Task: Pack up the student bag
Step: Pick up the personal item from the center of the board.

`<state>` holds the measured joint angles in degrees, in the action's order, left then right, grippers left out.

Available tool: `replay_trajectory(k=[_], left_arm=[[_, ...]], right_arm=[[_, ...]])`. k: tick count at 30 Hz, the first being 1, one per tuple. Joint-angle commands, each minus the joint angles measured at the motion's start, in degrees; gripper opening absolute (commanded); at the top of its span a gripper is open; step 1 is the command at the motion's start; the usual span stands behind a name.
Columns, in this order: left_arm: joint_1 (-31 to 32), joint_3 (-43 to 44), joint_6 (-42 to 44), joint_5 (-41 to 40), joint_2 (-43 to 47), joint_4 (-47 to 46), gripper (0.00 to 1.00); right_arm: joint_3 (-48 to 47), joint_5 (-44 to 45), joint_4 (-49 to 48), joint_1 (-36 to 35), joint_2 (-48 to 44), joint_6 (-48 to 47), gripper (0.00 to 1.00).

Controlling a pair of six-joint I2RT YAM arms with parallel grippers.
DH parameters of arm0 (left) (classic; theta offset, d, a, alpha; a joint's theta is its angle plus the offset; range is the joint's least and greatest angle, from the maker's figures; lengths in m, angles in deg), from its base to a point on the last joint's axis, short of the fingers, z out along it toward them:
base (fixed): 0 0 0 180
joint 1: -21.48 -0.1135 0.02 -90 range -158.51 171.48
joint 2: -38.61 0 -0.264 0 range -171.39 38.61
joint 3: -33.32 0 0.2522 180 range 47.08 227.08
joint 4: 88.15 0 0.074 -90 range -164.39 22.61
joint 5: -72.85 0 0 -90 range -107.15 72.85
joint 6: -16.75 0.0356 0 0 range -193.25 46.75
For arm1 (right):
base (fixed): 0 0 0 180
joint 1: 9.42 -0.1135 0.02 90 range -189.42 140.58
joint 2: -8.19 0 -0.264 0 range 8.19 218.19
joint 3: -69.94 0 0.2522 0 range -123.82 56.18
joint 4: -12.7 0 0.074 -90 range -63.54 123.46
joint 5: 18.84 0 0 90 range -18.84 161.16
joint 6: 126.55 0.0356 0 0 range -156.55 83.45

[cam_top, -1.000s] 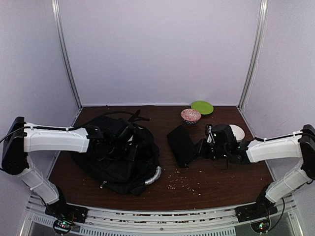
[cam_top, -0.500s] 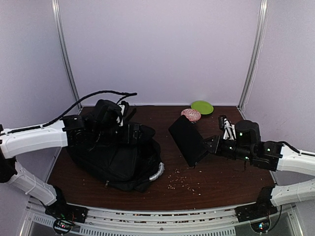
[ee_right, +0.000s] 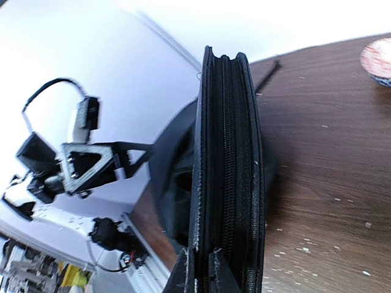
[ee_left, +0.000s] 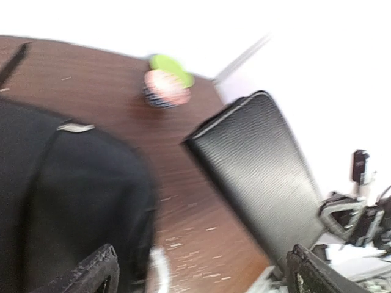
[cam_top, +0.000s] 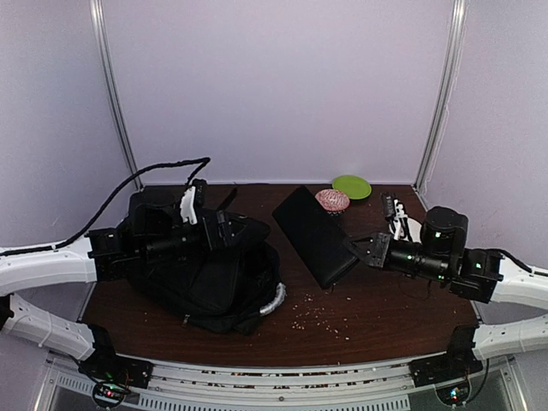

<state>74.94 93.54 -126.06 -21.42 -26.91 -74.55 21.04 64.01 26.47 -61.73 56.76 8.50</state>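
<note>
The student bag [cam_top: 201, 287] lies slumped at the left of the table, its silvery handle [cam_top: 272, 301] at the near right end. My left gripper [cam_top: 229, 229] hovers over the bag's top, open and empty. In the left wrist view the wide-apart fingertips [ee_left: 91, 274] frame the bag [ee_left: 67, 195] and bare table. My right gripper [cam_top: 353, 248] is shut on a flat black zipped case [cam_top: 312, 233], held tilted in the air just right of the bag. The right wrist view shows the case [ee_right: 229, 165] edge-on, with the bag [ee_right: 174, 183] behind it.
A pink patterned bowl [cam_top: 331, 200] and a green plate [cam_top: 352, 186] stand at the back right. A white disc [cam_top: 414, 228] lies behind the right arm. Crumbs [cam_top: 321, 318] are scattered at the front centre. A black cable [cam_top: 150, 175] loops above the left arm.
My left gripper has opened, let go of the bag and drawn back to the left. The right arm has lifted the black case off the table and carried it up and left.
</note>
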Motion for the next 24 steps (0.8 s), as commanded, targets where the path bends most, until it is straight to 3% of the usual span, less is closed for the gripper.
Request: replay_trajectory(k=[1, 12, 18, 24], left_arm=[[-0.4, -1.4, -4.4, 8.6, -0.2, -16.7, 0.98], [-0.4, -3.3, -5.8, 12.4, 0.5, -22.5, 0.98], [-0.4, -4.2, -6.8, 19.3, -2.0, -32.8, 0.98], [-0.4, -5.7, -8.6, 24.0, -3.6, -45.4, 0.82]], right_arm=[[-3.9, -4.8, -14.4, -2.8, -1.7, -1.7, 0.0], [-4.9, -7.8, -22.2, -4.7, 0.3, 0.3, 0.0], [-5.6, -12.6, -26.0, -5.3, 2.5, 1.6, 0.0], [-6.8, -16.8, -28.8, -6.0, 4.3, 2.6, 0.0]])
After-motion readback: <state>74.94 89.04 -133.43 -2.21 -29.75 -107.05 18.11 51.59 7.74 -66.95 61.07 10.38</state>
